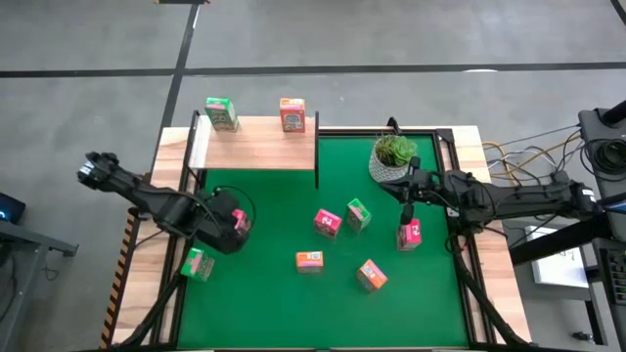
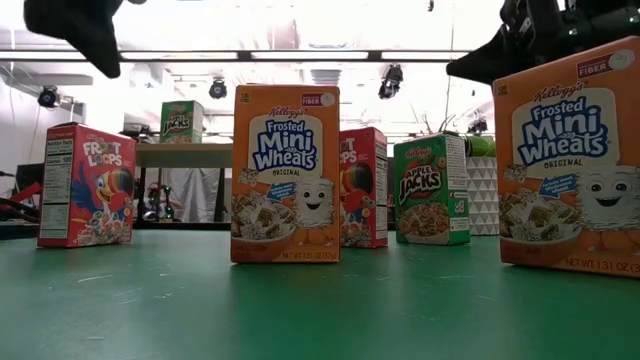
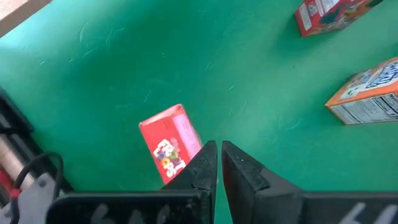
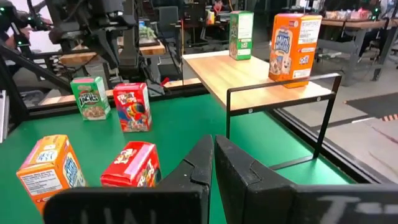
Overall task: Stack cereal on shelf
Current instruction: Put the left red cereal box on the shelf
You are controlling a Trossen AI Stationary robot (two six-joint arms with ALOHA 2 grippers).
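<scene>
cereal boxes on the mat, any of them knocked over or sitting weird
No, none. A pink box stands upright on the green mat just ahead of the left end effector. The boxes in the low view, like the orange box, stand upright, as does this one.

Low view, legible print only — two orange boxes (image 2: 285,174) and (image 2: 566,160) read "Kellogg's Frosted Mini Wheats ORIGINAL"; the right one also shows "FIBER" and "NET WT 1.31 OZ". Pink box (image 2: 86,186): "Froot Loops". Green box (image 2: 431,190): "Kellogg's Apple Jacks". Green box on the shelf (image 2: 177,122) — "Jacks" partly readable.
</scene>
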